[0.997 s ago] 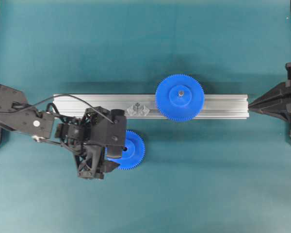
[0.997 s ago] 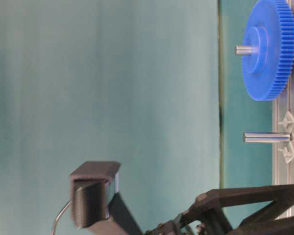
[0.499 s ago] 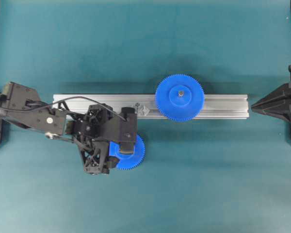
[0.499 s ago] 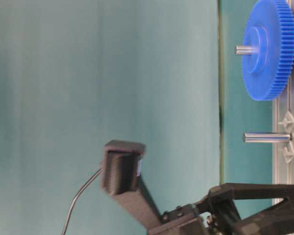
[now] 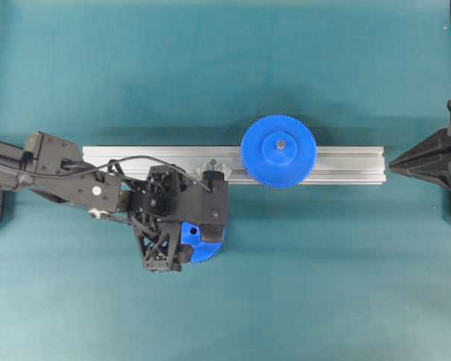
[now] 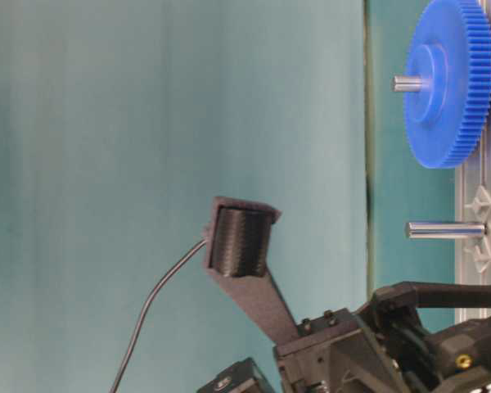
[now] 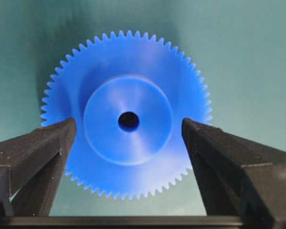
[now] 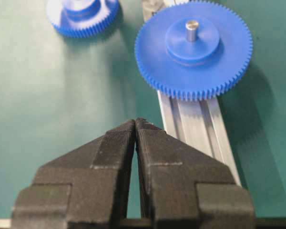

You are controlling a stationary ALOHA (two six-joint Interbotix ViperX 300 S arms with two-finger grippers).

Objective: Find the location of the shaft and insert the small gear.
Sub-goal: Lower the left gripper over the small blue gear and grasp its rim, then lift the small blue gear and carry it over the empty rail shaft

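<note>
While the left end effector (image 7: 128,138) hangs spread over the small gear (image 7: 127,126) — fingers flanking its hub, not touching — the pick-up step is in hand; next, close, then carry it to the shaft (image 6: 444,230) just beyond.

The small gear (image 7: 127,126) is lying flat on the green counter (image 5: 323,278), hub upward: a bright blue toothed wheel with a raised round hub and a small dark central hole. The shaft (image 6: 444,230), a thin silvery peg, is standing upright between pale-grey angular mounting pieces, just beside the gear and bare.
</note>
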